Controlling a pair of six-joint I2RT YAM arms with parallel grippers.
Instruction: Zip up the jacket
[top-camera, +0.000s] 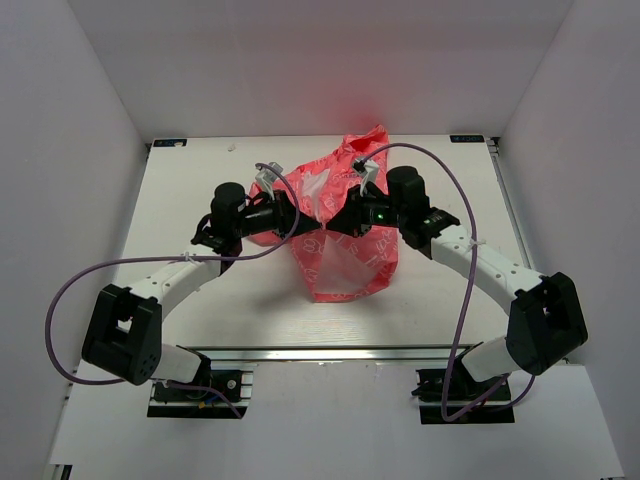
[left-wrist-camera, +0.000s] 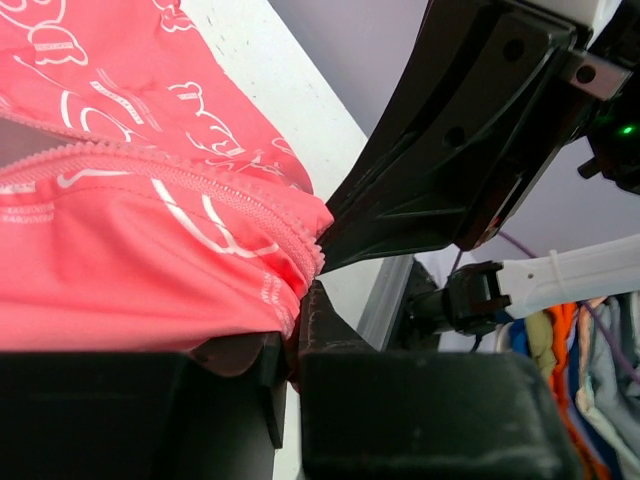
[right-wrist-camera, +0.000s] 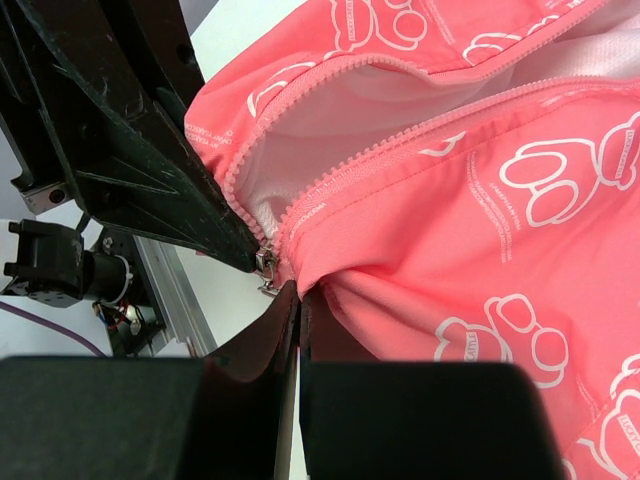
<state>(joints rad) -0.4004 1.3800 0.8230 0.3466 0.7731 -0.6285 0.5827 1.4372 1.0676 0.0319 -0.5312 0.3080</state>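
Overhead, a small coral-pink, white-printed hooded jacket lies bunched at the middle of a white table; the left wrist view shows the left gripper pinched closed on its hem; the right wrist view shows the right gripper clamped on fabric beside the metal zipper slider.

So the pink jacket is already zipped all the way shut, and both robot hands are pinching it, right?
No, the zipper is open: the right wrist view shows its two rows of teeth apart, with white lining between them. The left gripper and right gripper do both pinch the coral-pink jacket.
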